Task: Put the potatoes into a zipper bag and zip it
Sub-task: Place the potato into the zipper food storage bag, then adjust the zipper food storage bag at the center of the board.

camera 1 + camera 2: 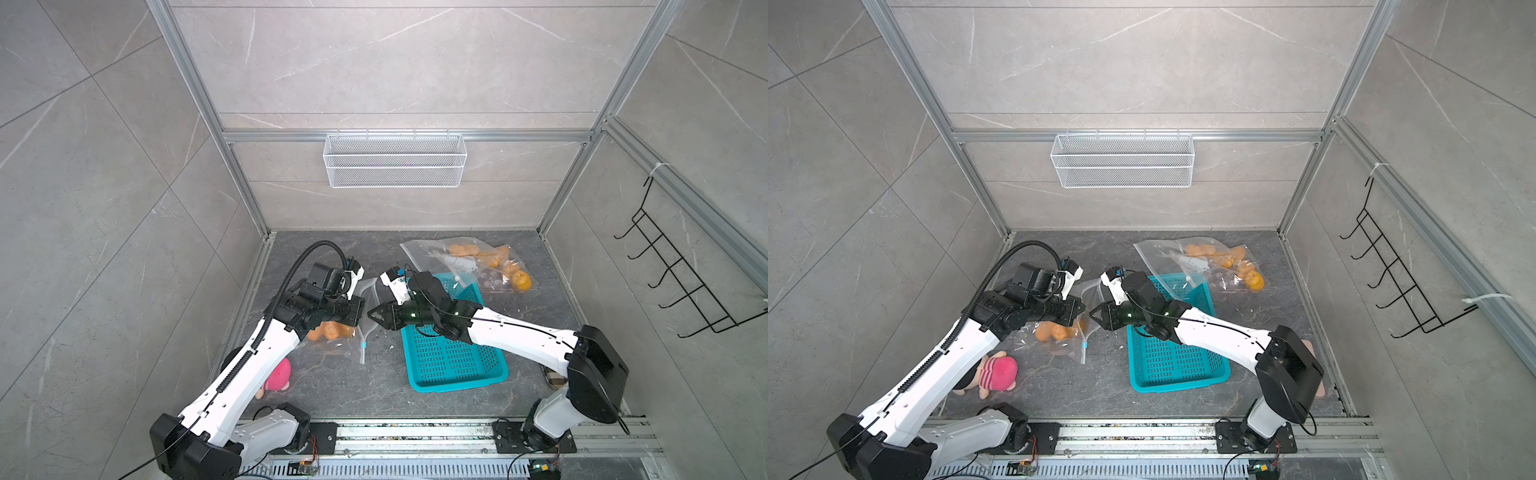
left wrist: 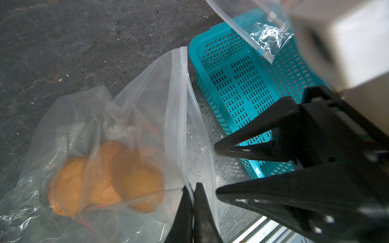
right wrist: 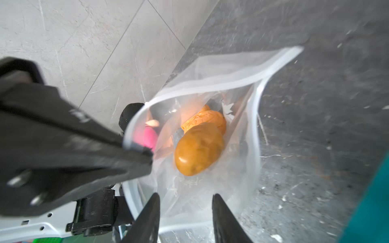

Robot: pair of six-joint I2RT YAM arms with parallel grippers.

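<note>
Left to right. The toy, pink, lies at the near left, half covered by the left arm in a top view. The left gripper is pinched together on the zip strip of the bag; in both top views the wrist hides its fingers. The bag, clear, lies left of centre, its mouth gaping toward the right arm. The potatoes sit deep inside it; I count at least three, but creased film blurs the rest. The right gripper stands with fingers apart at the bag's open lip, clamped on nothing; whether a tip touches the film I cannot tell. The basket, teal and perforated, lies right of centre, its far end under the right arm. The far bag, at the back right, overhangs the basket's far rim with one corner and holds the far potatoes beside pale and dark items I cannot name. A beige thing is mostly hidden behind the right arm. The slab is dark grey, veined and crumb-flecked. The walls are pale marbled tile in aluminium framing, with a wire tray on the back rail and a black rack on the right.
</note>
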